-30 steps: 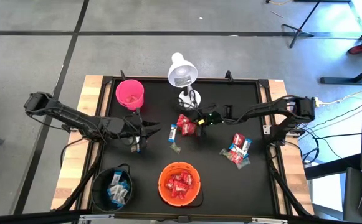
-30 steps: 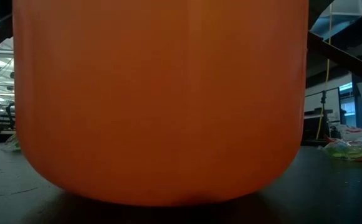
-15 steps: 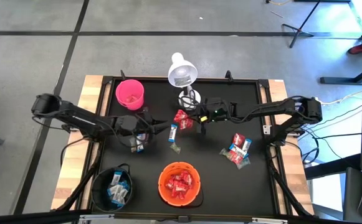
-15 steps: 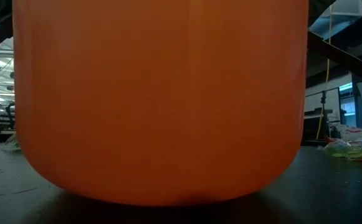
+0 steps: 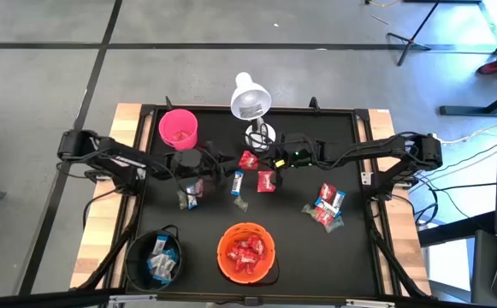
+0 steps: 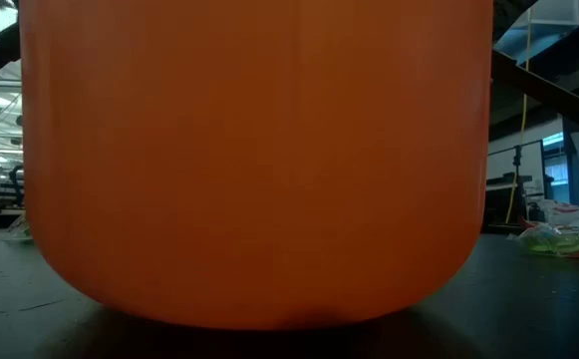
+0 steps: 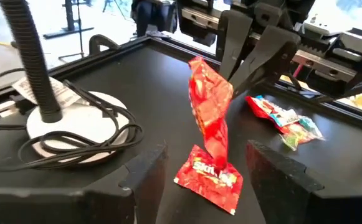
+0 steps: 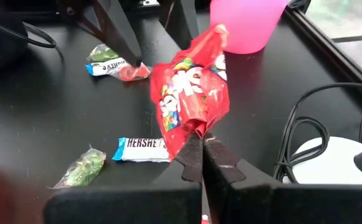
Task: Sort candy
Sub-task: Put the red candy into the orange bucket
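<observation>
My right gripper (image 8: 200, 149) (image 5: 260, 162) is shut on a red candy packet (image 8: 192, 93) near the table's middle, just in front of the lamp base (image 5: 260, 135). My left gripper (image 7: 209, 180) (image 5: 228, 168) stands open just left of it, fingers level and pointing at the packet, touching nothing. A second red candy (image 7: 209, 177) (image 5: 266, 180) lies flat on the table below the held one. A blue-and-white candy (image 5: 238, 182) and a green one (image 5: 241, 204) lie nearby. My right gripper pinches the red packet by one crumpled end (image 8: 196, 129) between its two fingertips (image 7: 249, 65). The fingers slant down from the table's right side. The packet hangs twisted below them (image 7: 212, 118), above the table; whether its lower end touches the lying candy I cannot tell.
The orange bowl (image 5: 246, 251) holds red candy and fills the low view (image 6: 259, 160). A black bowl (image 5: 155, 258) at the near left holds blue-and-white candy. The pink cup (image 5: 178, 128), the white lamp (image 5: 250, 101), another candy (image 5: 188, 198) and a candy pile (image 5: 325, 206) stand around.
My left gripper has moved toward the table's right edge and slightly down, up to the red candy. My right gripper has risen a little with the red packet, lifting it off the table. A second red candy now lies apart from it on the table.
</observation>
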Robot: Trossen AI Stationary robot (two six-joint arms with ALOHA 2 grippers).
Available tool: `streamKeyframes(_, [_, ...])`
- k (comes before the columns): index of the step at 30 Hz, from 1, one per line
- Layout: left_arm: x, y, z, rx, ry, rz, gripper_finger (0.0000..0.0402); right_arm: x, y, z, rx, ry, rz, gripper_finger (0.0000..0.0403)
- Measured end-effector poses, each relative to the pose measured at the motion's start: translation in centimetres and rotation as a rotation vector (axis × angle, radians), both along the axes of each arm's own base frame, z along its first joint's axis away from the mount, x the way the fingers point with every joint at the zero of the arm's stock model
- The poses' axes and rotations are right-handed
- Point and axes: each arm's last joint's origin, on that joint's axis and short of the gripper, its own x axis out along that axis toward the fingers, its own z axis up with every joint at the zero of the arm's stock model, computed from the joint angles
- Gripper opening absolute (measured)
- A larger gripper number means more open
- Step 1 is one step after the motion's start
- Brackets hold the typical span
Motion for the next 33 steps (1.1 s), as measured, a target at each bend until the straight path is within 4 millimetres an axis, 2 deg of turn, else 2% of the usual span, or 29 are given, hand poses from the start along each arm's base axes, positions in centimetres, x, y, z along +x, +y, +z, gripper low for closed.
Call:
streamKeyframes(4, [0.7, 0.1, 0.3, 0.028, 0.007, -0.035, 0.0205, 0.0, 0.2, 0.0, 0.008, -0.001, 0.040, 0.0000])
streamKeyframes(7, [0.8, -0.1, 0.9, 0.050, -0.008, -0.097, 0.0205, -0.2, 1.1, 0.5, 0.021, -0.008, 0.095, 0.0000])
streamKeyframes(11, [0.5, -0.7, 3.3, 0.067, -0.104, -0.162, 0.0205, -0.8, 3.2, 2.0, 0.004, -0.041, 0.166, 0.0000])
streamKeyframes(16, [-0.8, -1.6, 5.9, 0.160, -0.185, -0.212, 0.0205, -1.4, 5.7, 3.7, -0.015, -0.111, 0.251, 0.0000])
streamKeyframes(22, [-2.1, -3.1, 8.4, 0.176, -0.337, -0.260, 0.0205, -1.7, 8.9, 4.2, 0.022, -0.152, 0.341, 0.0000])
streamKeyframes(27, [-3.0, -4.5, 9.5, 0.162, -0.387, -0.215, 0.0205, -2.1, 12.4, 4.9, 0.068, -0.224, 0.422, 0.0000])
streamKeyframes(33, [-3.4, -6.2, 10.1, 0.093, -0.454, -0.198, 0.0205, -3.1, 15.9, 5.3, 0.084, -0.268, 0.417, 0.0000])
